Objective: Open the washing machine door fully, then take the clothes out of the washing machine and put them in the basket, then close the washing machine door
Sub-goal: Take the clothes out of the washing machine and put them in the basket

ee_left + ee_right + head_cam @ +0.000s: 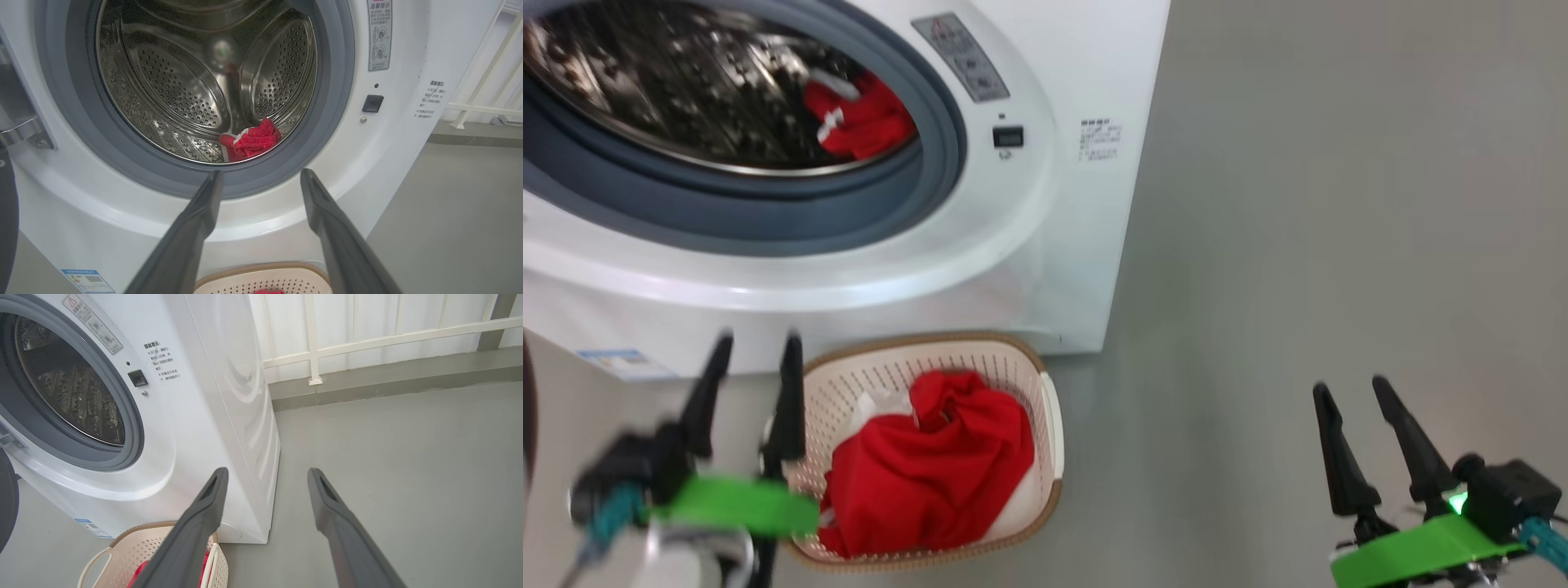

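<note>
I'm facing the big white front-loading washing machine, its perforated steel drum gaping. The cream perforated plastic basket sits on the floor against it, long side toward the machine, holding a soft red heap. A crumpled red garment lies low in the drum. My left fingers and right fingers are spread and empty.
</note>
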Available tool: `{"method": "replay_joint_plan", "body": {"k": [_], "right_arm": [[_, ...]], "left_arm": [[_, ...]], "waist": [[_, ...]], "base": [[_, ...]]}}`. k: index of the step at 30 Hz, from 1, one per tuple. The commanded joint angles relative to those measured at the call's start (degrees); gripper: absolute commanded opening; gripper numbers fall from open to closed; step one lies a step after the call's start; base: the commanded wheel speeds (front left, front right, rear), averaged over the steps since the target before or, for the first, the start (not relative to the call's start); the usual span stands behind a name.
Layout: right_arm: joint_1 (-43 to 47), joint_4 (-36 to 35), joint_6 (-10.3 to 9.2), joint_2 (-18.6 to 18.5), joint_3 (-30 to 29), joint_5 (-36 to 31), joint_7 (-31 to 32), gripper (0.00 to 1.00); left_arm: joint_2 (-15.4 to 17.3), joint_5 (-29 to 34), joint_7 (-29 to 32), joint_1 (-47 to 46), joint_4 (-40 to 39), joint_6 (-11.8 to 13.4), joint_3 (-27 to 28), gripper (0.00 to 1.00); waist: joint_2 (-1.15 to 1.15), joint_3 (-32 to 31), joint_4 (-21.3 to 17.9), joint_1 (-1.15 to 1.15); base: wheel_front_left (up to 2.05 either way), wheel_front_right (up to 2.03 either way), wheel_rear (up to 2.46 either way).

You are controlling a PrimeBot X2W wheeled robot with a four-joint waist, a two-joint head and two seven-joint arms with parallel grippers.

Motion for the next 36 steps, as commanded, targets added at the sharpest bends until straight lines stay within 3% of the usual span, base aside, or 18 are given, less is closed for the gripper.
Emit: {"method": "replay_joint_plan", "body": {"k": [1, 19, 28, 36], "right_arm": [[-2.51, -1.77, 0.36, -0.38, 1.4, 0.16, -0.37, 1.0], [-10.1, -3.29, 0.36, 0.74, 2.41, -0.07, -0.37, 1.0], [-11.54, -4.1, 0.36, 0.76, 3.45, 0.55, -0.37, 1.0], [-12.02, -4.31, 0.36, 0.77, 5.09, 0.59, -0.37, 1.0]], "left_arm": [[2.42, -0.78, -0.28, -5.07, 0.89, -0.31, 0.86, 1.0], [14.99, -6.7, -0.28, -41.15, 27.2, -0.31, -10.65, 1.0], [18.49, -8.77, -0.28, -50.27, 34.28, -0.31, -16.67, 1.0], [20.88, -10.07, -0.28, -53.96, 36.06, -0.31, -18.57, 1.0]], "waist": [[0.0, 4.25, -0.31, 0.0], [0.0, 19.77, -6.0, 0.0], [0.0, 23.03, -7.61, 0.0], [0.0, 24.19, -8.93, 0.0]], "base": [[0.0, 0.0, 0.0], [0.0, 0.0, 0.0], [0.0, 0.0, 0.0], [0.0, 0.0, 0.0]]}}
